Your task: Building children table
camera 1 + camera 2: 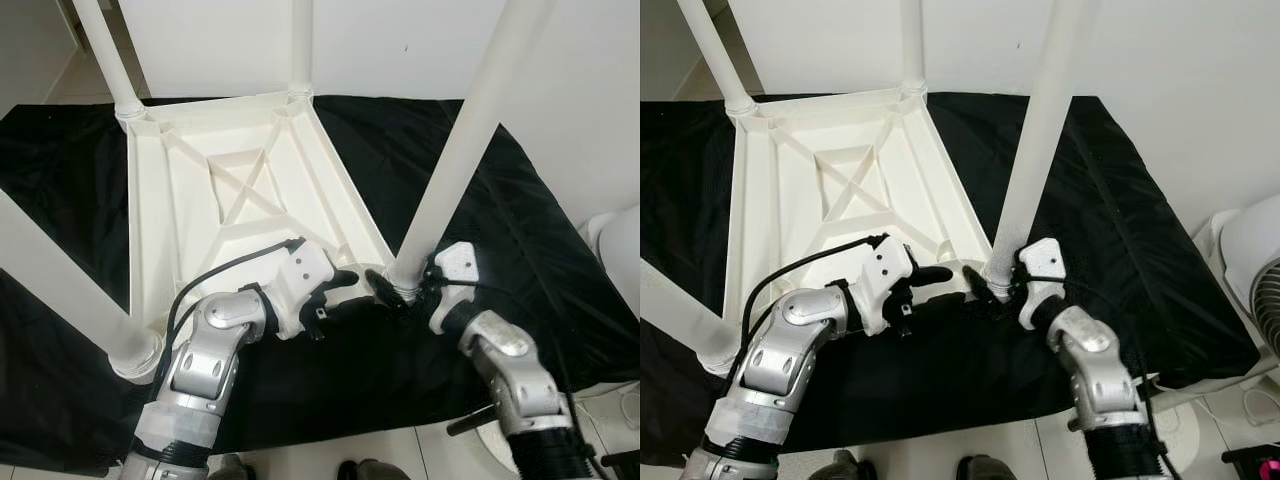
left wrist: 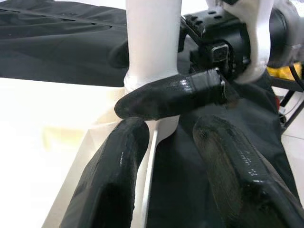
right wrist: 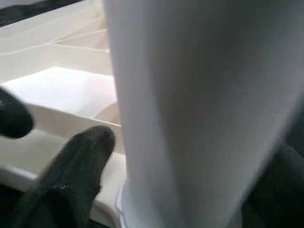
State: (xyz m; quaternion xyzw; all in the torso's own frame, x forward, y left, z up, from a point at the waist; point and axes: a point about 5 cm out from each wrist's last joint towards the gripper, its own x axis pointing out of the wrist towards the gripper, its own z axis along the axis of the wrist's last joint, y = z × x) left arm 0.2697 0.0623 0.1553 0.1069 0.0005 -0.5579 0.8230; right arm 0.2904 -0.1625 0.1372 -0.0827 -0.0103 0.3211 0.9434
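The white plastic children's table (image 1: 190,200) lies upside down on a black cloth (image 1: 520,220), its legs pointing up. My right gripper (image 1: 400,285) is shut on the base of the near right leg (image 1: 460,140); in the left wrist view one of its fingers (image 2: 166,97) wraps across that leg (image 2: 152,38). The same leg (image 3: 199,109) looms large in the right wrist view beside a finger (image 3: 71,180). My left gripper (image 1: 340,293) is open at the table's near right corner, one finger over the rim and one over the cloth (image 2: 166,142).
Three more legs stand up: far left (image 1: 108,55), far right (image 1: 301,45), and near left (image 1: 60,290) close to my left arm. A white fan (image 1: 1250,270) stands off the cloth to the right. A white wall is behind, with pale floor tiles at the cloth's front edge.
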